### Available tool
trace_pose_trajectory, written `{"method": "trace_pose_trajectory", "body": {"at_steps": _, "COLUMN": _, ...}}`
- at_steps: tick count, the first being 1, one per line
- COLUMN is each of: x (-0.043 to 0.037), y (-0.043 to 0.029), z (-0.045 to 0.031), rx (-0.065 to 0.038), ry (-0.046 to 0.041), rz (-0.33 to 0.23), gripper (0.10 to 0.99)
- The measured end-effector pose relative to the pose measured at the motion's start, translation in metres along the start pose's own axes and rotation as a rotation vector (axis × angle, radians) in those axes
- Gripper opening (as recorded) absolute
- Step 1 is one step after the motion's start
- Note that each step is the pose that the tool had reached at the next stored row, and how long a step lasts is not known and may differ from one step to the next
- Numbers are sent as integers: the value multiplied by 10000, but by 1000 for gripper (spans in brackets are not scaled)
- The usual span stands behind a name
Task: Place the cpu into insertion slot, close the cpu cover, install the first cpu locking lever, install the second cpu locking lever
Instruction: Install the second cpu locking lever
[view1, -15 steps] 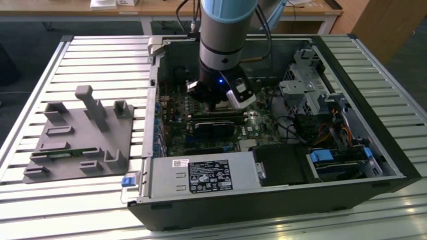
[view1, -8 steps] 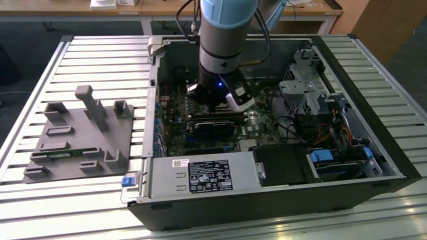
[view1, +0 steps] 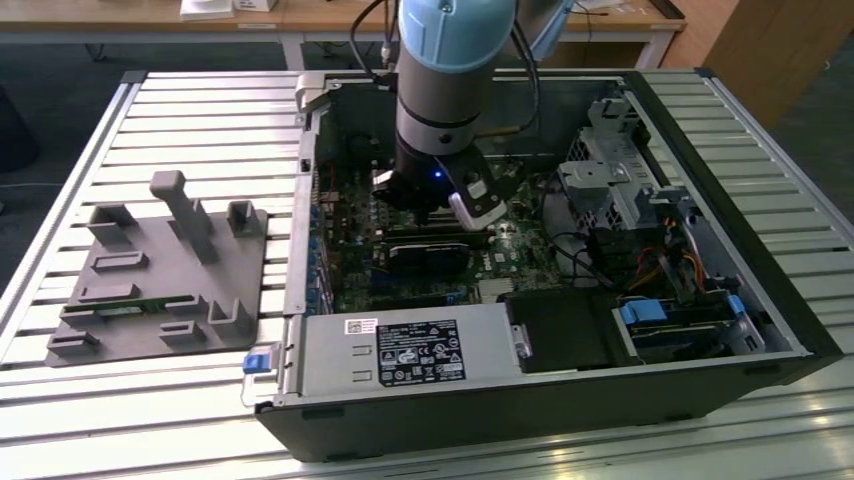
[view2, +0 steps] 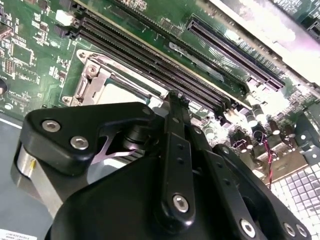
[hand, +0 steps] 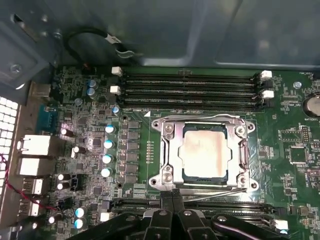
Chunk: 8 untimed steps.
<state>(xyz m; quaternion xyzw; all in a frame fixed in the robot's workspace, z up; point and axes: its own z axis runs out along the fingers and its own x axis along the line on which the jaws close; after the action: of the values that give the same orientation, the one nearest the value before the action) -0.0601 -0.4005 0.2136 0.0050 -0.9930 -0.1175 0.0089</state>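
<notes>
Black gripper (hand: 172, 197) fingers pressed together and empty, tips at six o'clock of one cpu cover (hand: 205, 152), shut over one cpu (hand: 204, 150) seated in the insertion slot (hand: 186, 171), four memory slots (hand: 190, 92) at twelve o'clock.

The cpu (hand: 203, 151) sits in the insertion slot (hand: 185, 176), cpu cover (hand: 167, 150) around it.
</notes>
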Motion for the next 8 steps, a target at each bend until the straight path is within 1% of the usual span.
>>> {"method": "trace_pose_trajectory", "body": {"at_steps": 1, "x": 10, "y": -15, "z": -2, "rx": -45, "ry": 0, "rz": 0, "gripper": 106}}
{"method": "trace_pose_trajectory", "body": {"at_steps": 2, "x": 18, "y": -31, "z": -2, "rx": -68, "ry": 0, "rz": -1, "gripper": 106}}
{"method": "trace_pose_trajectory", "body": {"at_steps": 4, "x": 36, "y": -56, "z": 4, "rx": -85, "ry": 0, "rz": -1, "gripper": 106}}
{"method": "trace_pose_trajectory", "body": {"at_steps": 8, "x": 56, "y": -81, "z": 28, "rx": -125, "ry": -1, "rz": -3, "gripper": 106}}
